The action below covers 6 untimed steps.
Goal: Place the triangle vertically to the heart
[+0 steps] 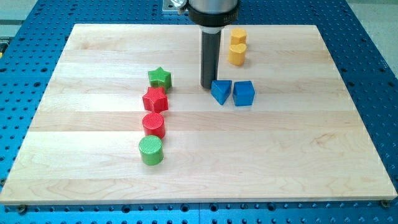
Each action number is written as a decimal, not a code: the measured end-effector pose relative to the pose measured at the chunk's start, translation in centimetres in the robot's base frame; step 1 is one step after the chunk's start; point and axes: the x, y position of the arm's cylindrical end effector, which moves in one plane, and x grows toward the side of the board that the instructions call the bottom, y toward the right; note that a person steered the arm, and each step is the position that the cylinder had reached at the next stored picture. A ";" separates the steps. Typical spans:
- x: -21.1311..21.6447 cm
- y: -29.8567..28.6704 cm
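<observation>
A blue triangle block (221, 91) lies just above the board's middle, with a blue cube (244, 93) touching its right side. A yellow heart block (237, 54) sits above them near the view's top, with a yellow hexagon block (238, 35) right behind it. My tip (208, 86) stands at the triangle's upper left, touching or almost touching it. The heart is up and to the right of my tip.
A green star (160, 78), a red star (155, 99), a red cylinder (153, 124) and a green cylinder (150, 150) form a column on the view's left of the wooden board (298, 155). A blue perforated table surrounds the board.
</observation>
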 end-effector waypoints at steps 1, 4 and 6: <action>2.2 5.0; 6.7 -1.1; 5.6 6.3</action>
